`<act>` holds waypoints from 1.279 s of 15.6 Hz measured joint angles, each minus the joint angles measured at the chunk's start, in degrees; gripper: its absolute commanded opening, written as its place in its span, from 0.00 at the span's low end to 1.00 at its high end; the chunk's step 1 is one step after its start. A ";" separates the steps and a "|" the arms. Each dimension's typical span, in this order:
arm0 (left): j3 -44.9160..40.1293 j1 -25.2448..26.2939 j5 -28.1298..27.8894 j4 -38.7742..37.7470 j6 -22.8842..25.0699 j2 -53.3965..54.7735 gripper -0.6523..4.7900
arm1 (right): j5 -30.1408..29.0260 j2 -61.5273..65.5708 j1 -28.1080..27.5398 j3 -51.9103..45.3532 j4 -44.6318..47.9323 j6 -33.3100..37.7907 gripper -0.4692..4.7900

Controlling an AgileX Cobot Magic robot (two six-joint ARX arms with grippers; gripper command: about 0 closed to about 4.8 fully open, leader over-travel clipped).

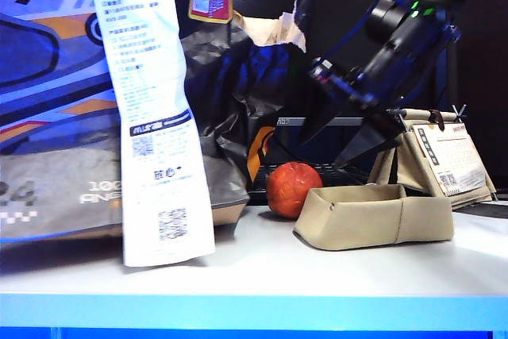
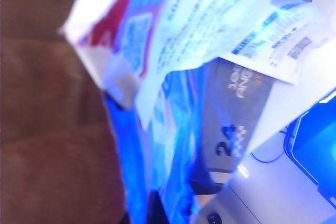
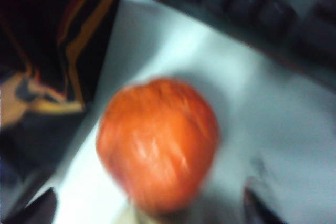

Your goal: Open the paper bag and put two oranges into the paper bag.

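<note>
You are looking at a task that I judge to be at its first fruit. The large brown kraft paper bag (image 1: pixel 95 117), printed on one side with a blue, grey and orange racing graphic, is standing at the left end of the white table (image 1: pixel 262 275), close to its front edge, its crumpled mouth reaching up out of the exterior view. Whether the mouth is gaping wide enough you cannot tell from here.

One round, glossy, dimpled orange-red orange (image 1: pixel 294 189) is sitting on the table near the middle, touching the low beige fabric tray (image 1: pixel 373 216) and just beside the bag's foot. The second orange is not showing in any view, so you cannot say whether it is bagged.

Your right gripper (image 1: pixel 333 144) is hanging just above that orange, pointing down at it with its dark fingers spread wide and holding nothing; the right wrist view is filling with the fruit (image 3: pixel 157 142). Your left gripper is not showing plainly in any picture; it is fully closed, and its wrist view is pressed close against the bag (image 2: pixel 210 129), so it is probably pinching the rim.

As for writing: the bag is showing "24" and "100 AN…", and the long white receipt (image 1: pixel 151 117) is carrying QR codes and small print too fine to read. The small beige tent-shaped calendar stand (image 1: pixel 432 156) is standing at the right end.
</note>
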 measured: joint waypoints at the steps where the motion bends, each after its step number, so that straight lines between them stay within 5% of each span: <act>1: 0.00 0.02 0.00 0.42 0.00 0.00 0.11 | -0.26 0.66 0.44 0.00 1.95 0.74 1.00; 7: 0.00 0.04 -0.02 0.68 0.00 0.00 0.11 | 6.71 2.40 2.95 0.00 6.71 1.36 1.00; 15: 0.00 0.04 -0.02 -0.22 -0.02 0.00 0.11 | 4.70 7.45 3.13 -0.02 7.56 2.82 1.00; 16: 0.00 0.04 -0.02 -0.24 -0.02 0.00 0.11 | 4.70 7.91 3.13 -0.09 7.52 2.89 0.93; 18: 0.00 0.04 -0.02 -0.44 -0.02 0.00 0.11 | 4.70 8.04 3.13 -0.04 7.80 2.95 0.59; 20: 0.00 0.04 -0.02 -0.59 -0.02 0.00 0.11 | 4.70 8.04 3.13 -0.04 8.44 2.93 0.40</act>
